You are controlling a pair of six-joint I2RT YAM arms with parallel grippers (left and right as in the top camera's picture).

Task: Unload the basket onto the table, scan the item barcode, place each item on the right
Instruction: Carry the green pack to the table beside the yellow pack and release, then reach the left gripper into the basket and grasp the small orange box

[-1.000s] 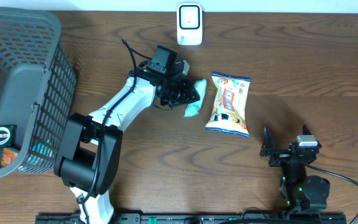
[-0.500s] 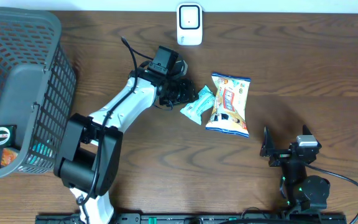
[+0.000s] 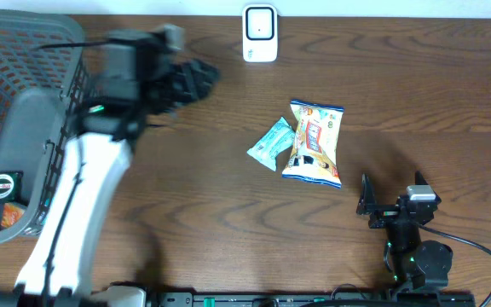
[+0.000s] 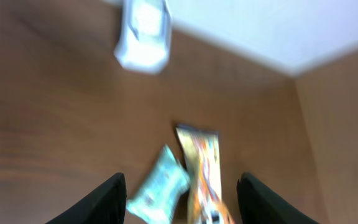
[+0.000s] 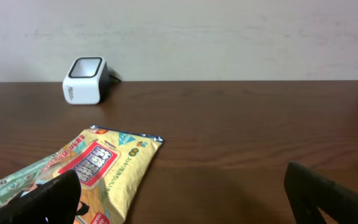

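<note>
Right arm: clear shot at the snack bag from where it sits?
Probably yes. The snack bag lies flat ahead and left of the open right tool, with only bare table between them; the left arm is off by the basket. Actual reach is unproven.

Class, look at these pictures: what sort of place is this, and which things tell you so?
Probably a mock shop checkout set up on a wooden table: a white barcode scanner, a grey shopping basket, and a yellow snack bag beside a teal packet.
</note>
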